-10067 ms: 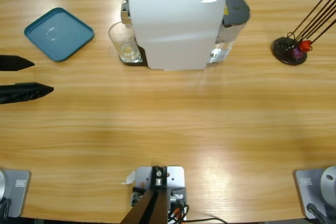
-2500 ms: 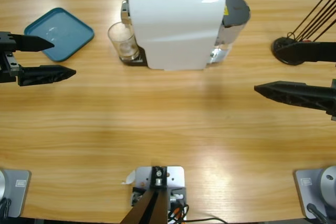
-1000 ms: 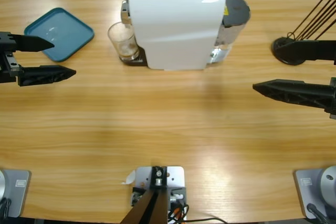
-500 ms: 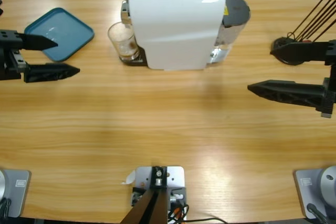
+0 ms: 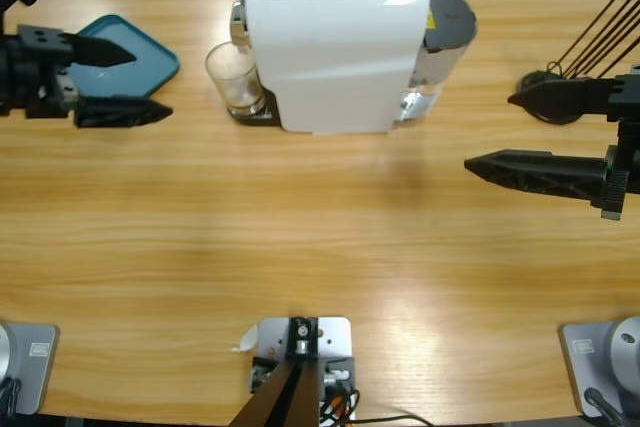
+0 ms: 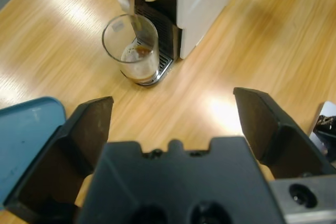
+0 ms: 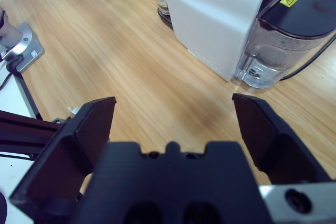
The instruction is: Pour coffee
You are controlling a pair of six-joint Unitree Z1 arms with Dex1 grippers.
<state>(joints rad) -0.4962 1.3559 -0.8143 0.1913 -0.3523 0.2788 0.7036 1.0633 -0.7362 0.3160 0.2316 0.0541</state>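
left gripper (image 5: pixel 150 82) gapes toward tumbler (image 5: pixel 236 79)

My left black two-jawed gripper (image 5: pixel 138 80) reaches in from the left edge, jaws spread wide and holding nothing. My right black two-jawed gripper (image 5: pixel 490 132) comes in from the right edge, jaws likewise wide apart, also gripping nothing.

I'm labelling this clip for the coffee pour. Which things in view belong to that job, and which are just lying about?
For the job:
coffee
glass
coffee machine
left gripper, open
right gripper, open

Lying about:
blue tray
black stand with sticks
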